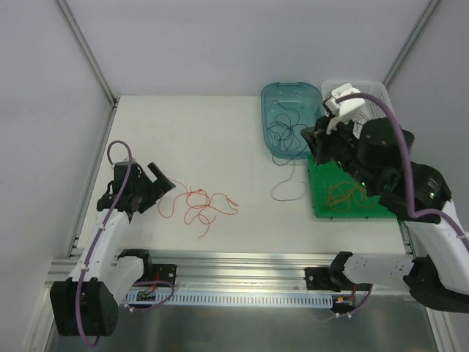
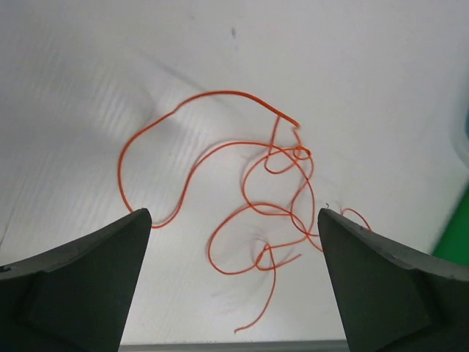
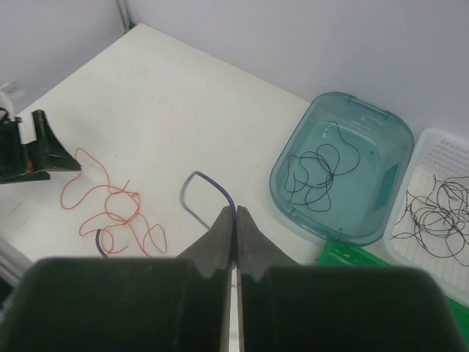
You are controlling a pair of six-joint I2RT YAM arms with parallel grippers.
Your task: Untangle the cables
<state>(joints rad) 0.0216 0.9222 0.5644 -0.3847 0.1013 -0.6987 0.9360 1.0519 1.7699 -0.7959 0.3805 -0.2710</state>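
Observation:
A tangle of thin orange-red cables (image 1: 201, 205) lies on the white table, left of middle. My left gripper (image 1: 157, 180) is open and empty just left of it; in the left wrist view the orange loops (image 2: 271, 213) lie on the table between and beyond the spread fingers (image 2: 88, 279). My right gripper (image 3: 234, 213) is shut on a dark purple cable (image 3: 212, 183) that arches out from its tips. In the top view this cable (image 1: 286, 187) hangs from the right gripper (image 1: 319, 147) in front of the teal bin.
A teal bin (image 1: 308, 92) holds dark cables, a white basket (image 1: 374, 92) holds black cables, and a green tray (image 1: 322, 209) holds orange cables, all at the right. The right arm hangs over the tray and basket. Walls enclose the table.

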